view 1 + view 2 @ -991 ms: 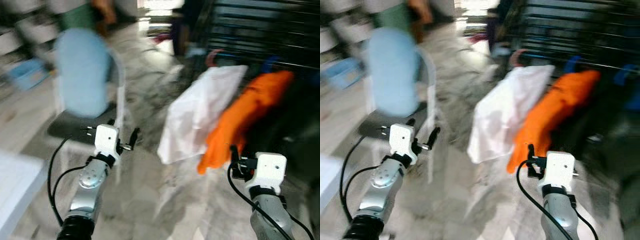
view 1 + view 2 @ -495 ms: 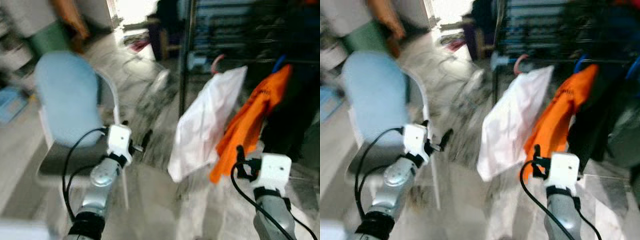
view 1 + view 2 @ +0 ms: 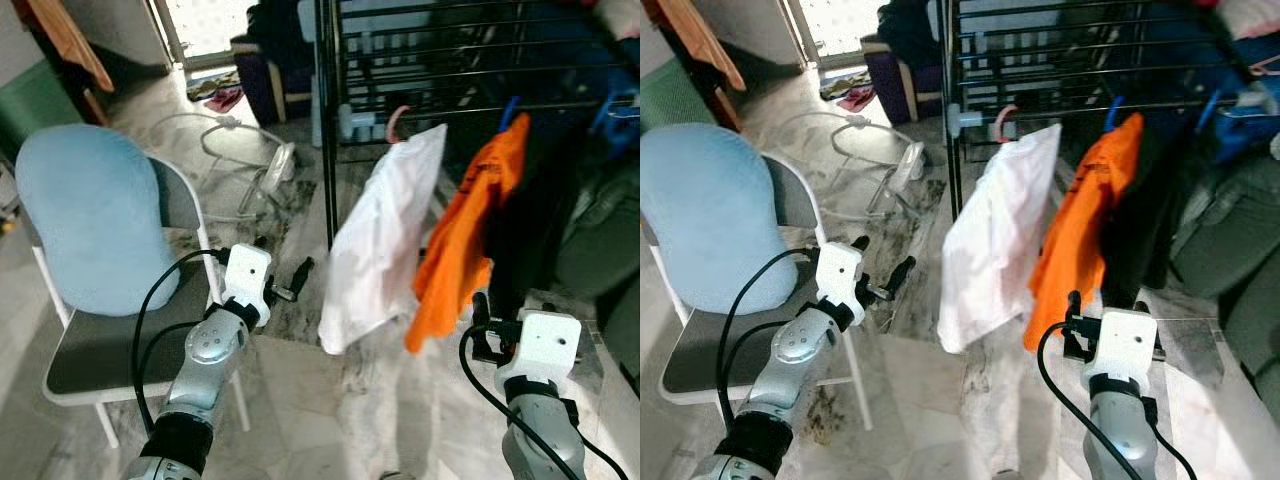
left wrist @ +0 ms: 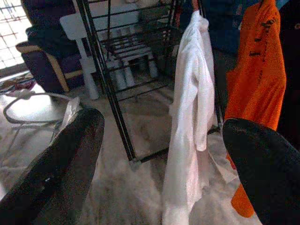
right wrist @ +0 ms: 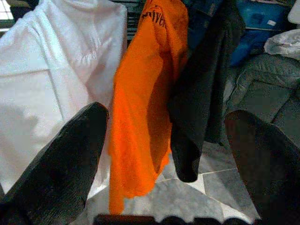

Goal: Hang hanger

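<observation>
From the head views you see a black drying rack (image 3: 420, 70) ahead, and I take it as your landmark. On its rail hang three garments side by side: a white shirt (image 3: 375, 250) on a pink hanger (image 3: 398, 120) nearest the rack's upright post, an orange shirt (image 3: 460, 235) on a blue hanger (image 3: 510, 108) just beside it, and a dark garment (image 3: 1145, 215) further along the rail. To the left of the rack stands a folding chair (image 3: 110, 350) with a pale blue cushion (image 3: 90, 230) leaning against its backrest. Beyond the chair, near the foot of the rack, a white tubular frame lies on the marble floor (image 3: 330, 400).

Your left gripper (image 3: 290, 280) is raised between the chair and the white shirt, well apart from the rack. Your right gripper (image 3: 480, 325) is raised in front of the orange shirt, near it without touching.

In the left wrist view you look between the two black fingers (image 4: 61, 164), which are spread wide and hold nothing; the rack's post, the white shirt and the orange shirt lie ahead.

In the right wrist view the fingers (image 5: 61, 159) are likewise spread wide and hold nothing. Between them you see the orange shirt, with the white shirt on one side of it and the dark garment on the other, all hanging from the rack.
</observation>
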Robot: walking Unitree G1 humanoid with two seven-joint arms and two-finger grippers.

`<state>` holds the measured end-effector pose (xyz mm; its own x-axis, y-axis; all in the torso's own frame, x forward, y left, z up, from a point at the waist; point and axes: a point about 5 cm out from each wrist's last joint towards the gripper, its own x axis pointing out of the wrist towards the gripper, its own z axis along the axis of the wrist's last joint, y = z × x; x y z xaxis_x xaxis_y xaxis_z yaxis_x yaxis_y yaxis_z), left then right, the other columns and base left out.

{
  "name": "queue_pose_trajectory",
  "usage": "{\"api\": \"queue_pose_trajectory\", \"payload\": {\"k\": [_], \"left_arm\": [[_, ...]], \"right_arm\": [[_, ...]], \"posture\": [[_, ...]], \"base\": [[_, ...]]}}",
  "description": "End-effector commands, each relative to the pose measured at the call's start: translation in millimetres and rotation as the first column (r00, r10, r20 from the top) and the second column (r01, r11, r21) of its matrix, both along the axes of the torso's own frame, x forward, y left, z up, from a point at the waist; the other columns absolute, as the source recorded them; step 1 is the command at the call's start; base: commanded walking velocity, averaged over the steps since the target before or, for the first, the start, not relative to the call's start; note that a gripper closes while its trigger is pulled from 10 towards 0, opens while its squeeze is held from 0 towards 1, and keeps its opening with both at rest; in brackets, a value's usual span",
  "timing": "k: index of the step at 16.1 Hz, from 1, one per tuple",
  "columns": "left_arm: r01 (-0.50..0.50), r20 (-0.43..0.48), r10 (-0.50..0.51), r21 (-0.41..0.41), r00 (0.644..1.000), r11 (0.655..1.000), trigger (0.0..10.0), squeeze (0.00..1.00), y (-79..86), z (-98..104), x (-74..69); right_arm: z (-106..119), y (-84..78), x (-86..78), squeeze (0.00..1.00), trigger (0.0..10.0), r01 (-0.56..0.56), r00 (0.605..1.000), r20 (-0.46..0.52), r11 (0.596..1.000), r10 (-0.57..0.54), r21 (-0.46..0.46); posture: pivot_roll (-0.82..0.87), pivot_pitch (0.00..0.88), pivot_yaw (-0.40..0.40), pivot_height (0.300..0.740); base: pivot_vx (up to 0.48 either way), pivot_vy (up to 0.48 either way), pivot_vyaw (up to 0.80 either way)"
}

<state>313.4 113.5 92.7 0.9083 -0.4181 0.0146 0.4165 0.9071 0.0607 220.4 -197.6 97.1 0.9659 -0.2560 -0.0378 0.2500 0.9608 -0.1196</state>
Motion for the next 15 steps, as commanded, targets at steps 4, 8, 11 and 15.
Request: {"api": "queue_pose_trajectory", "payload": {"k": [4,8,11,15], "left_arm": [[-0.001,-0.031,0.0,-0.003,1.0,1.0,10.0,0.0,0.4,-4.8,0.5],[-0.001,-0.033,0.001,-0.004,0.999,1.0,10.0,0.0,0.0,-5.0,1.1],[-0.001,-0.032,0.001,-0.004,0.999,1.0,10.0,0.0,0.0,-5.0,1.2],[0.009,-0.035,-0.008,0.009,0.999,1.0,10.0,0.0,1.0,-5.2,2.2]], "right_arm": [[4.2,0.0,-1.7,0.0,10.0,0.0,1.0,0.009,1.0,0.0,-0.017],[5.2,0.5,-0.9,0.0,10.0,-0.001,1.0,0.013,1.0,0.001,-0.017],[5.2,0.6,-1.0,0.0,10.0,0.0,1.0,0.012,1.0,0.001,-0.017],[2.3,0.8,-2.7,0.0,10.0,0.012,1.0,0.004,1.0,-0.012,-0.013]], "posture": [[-0.36,0.088,0.114,0.74],[-0.36,0.088,0.114,0.74],[-0.36,0.088,0.114,0.74],[-0.36,0.09,0.127,0.74]], "base": [[0.0,-0.278,0.0],[0.0,-0.312,0.0],[0.0,-0.322,0.0],[0.0,-0.343,0.0]]}}
